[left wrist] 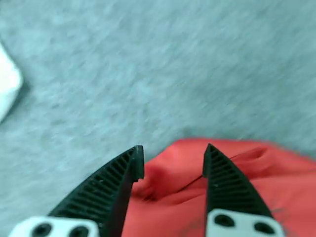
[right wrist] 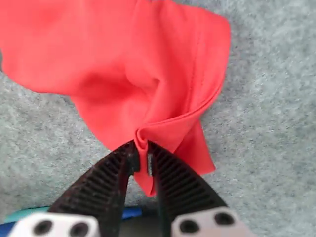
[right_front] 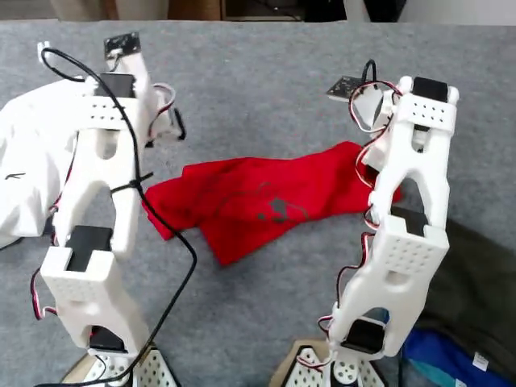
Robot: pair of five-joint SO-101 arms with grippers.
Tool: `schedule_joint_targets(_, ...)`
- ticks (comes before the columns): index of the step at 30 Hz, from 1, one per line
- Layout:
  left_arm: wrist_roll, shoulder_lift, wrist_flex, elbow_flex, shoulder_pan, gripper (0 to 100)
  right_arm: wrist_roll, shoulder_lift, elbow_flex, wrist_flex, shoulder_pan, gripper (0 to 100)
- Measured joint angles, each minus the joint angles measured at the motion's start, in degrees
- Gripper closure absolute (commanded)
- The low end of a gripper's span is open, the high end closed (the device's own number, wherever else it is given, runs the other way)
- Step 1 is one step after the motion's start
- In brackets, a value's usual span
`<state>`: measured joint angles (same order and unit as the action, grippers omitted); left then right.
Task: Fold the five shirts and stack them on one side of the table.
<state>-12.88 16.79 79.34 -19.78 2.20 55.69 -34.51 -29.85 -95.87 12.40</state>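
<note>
A crumpled red shirt (right_front: 258, 201) lies across the middle of the grey table. In the right wrist view my right gripper (right wrist: 141, 157) is shut on a pinched fold of the red shirt (right wrist: 123, 64) near its edge. In the high view that arm stands at the shirt's right end. My left gripper (left wrist: 173, 160) hangs open just above the other end of the red shirt (left wrist: 207, 197), its black fingers (left wrist: 118, 180) apart with nothing held. A white shirt (right_front: 28, 161) lies bunched at the table's left edge.
A dark shirt (right_front: 480, 282) and a blue shirt (right_front: 439, 355) lie at the front right corner. Black cable (right_front: 173, 234) loops from the left arm over the table. The far edge of the grey table (right_front: 258, 72) is bare.
</note>
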Motion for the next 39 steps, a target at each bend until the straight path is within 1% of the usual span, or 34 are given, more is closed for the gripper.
schedule_joint_targets(4,-6.7,1.0,-6.2,0.0,5.4,79,0.0,0.0,0.2,1.5,0.0,99.5)
schedule_joint_targets(8,-7.8,5.5,-7.8,-1.8,13.3,79,0.0,-0.2,0.2,1.8,0.0,99.5)
schedule_joint_targets(10,-8.2,8.6,-8.1,-3.3,16.2,79,0.0,-0.5,0.1,1.8,0.0,99.5)
schedule_joint_targets(13,-9.3,14.2,-8.1,-7.1,17.9,79,0.0,-0.7,0.0,1.8,0.3,99.5)
schedule_joint_targets(20,-12.0,26.5,-6.7,-18.3,18.3,79,0.0,-0.8,0.0,1.8,1.1,99.5)
schedule_joint_targets(23,-12.5,31.4,-3.7,-23.2,18.4,79,0.0,-0.8,0.0,1.8,1.1,99.5)
schedule_joint_targets(28,-12.8,34.9,6.1,-33.4,18.3,79,0.0,-0.8,0.0,1.8,1.1,99.5)
schedule_joint_targets(31,-12.8,36.6,9.8,-37.9,18.3,81,0.0,-0.8,0.0,1.8,1.1,99.5)
schedule_joint_targets(36,-12.8,38.8,14.2,-41.8,18.5,89,0.0,-0.8,0.0,1.8,1.1,99.5)
schedule_joint_targets(39,-12.8,40.0,14.8,-42.2,19.0,88,0.0,-0.8,0.0,1.8,1.1,99.5)
